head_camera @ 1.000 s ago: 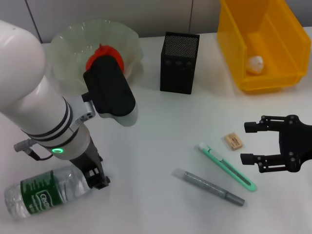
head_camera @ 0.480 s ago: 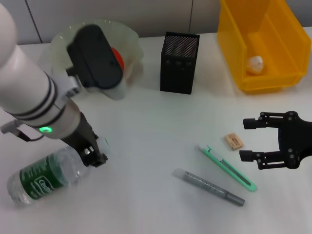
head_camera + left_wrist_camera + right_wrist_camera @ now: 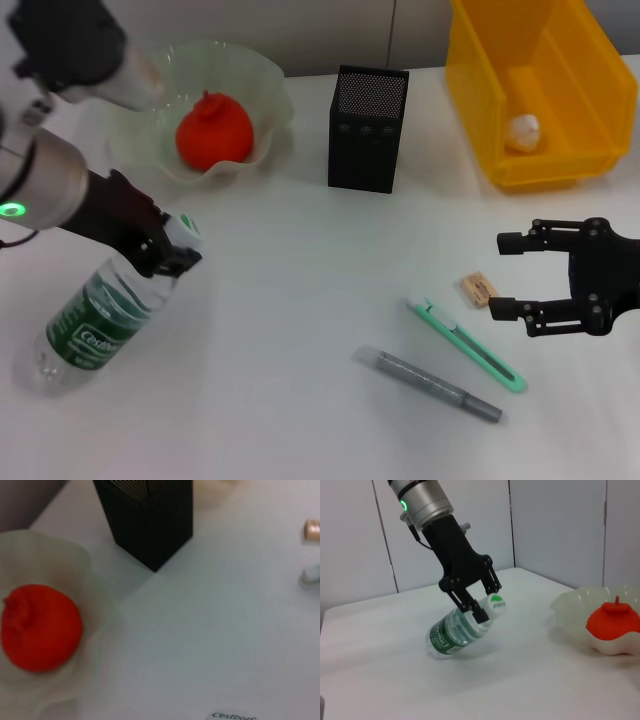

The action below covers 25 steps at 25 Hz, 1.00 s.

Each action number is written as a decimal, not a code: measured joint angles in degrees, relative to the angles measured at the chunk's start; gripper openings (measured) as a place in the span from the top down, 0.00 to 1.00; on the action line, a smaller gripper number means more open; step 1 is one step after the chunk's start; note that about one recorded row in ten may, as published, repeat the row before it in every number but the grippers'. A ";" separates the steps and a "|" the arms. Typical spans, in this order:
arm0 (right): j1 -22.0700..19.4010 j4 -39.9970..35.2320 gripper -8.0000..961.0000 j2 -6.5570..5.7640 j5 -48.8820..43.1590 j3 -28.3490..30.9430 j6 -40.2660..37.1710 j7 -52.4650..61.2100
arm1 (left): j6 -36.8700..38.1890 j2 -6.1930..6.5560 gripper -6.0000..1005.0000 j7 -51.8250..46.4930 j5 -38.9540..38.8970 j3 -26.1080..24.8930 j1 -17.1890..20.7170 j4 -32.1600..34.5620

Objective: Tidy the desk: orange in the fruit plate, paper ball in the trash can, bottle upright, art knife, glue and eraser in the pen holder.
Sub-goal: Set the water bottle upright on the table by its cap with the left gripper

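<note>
A clear bottle [image 3: 90, 320] with a green label is tilted, its base on the table and its white cap [image 3: 186, 227] raised. My left gripper [image 3: 165, 250] is shut on the bottle [image 3: 455, 635] at its neck; the right wrist view shows this left gripper [image 3: 480, 605] too. The orange [image 3: 213, 130] lies in the fruit plate [image 3: 262, 75]. The paper ball [image 3: 523, 130] lies in the yellow trash can [image 3: 600, 80]. Eraser [image 3: 478, 290], green art knife [image 3: 465, 343] and grey glue [image 3: 430, 383] lie on the table. My right gripper [image 3: 502, 274] is open just right of the eraser.
The black mesh pen holder [image 3: 367, 128] stands at the back centre between the plate and the trash can. The left wrist view shows the orange [image 3: 40, 627], the pen holder [image 3: 150, 520] and the eraser [image 3: 312, 529] at the edge.
My left gripper has lifted the bottle's neck up, tilting the bottle from lying flat. The left arm swung away, uncovering the orange. The right gripper moved slightly up near the eraser.
</note>
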 joint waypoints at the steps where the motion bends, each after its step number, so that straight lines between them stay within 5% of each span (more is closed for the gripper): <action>1: 0.07 0.00 0.18 0.00 0.00 0.03 -0.02 0.04 | -0.16 0.01 0.55 0.80 -0.95 -1.51 0.79 0.75; 15: 1.36 0.00 0.18 0.00 0.07 0.22 0.16 0.67 | -2.28 0.10 0.54 9.01 -14.26 -14.24 8.48 4.82; 25: 1.88 0.00 0.18 0.06 0.07 0.14 0.63 0.97 | -7.61 0.01 0.53 13.83 -23.50 -14.12 13.77 2.16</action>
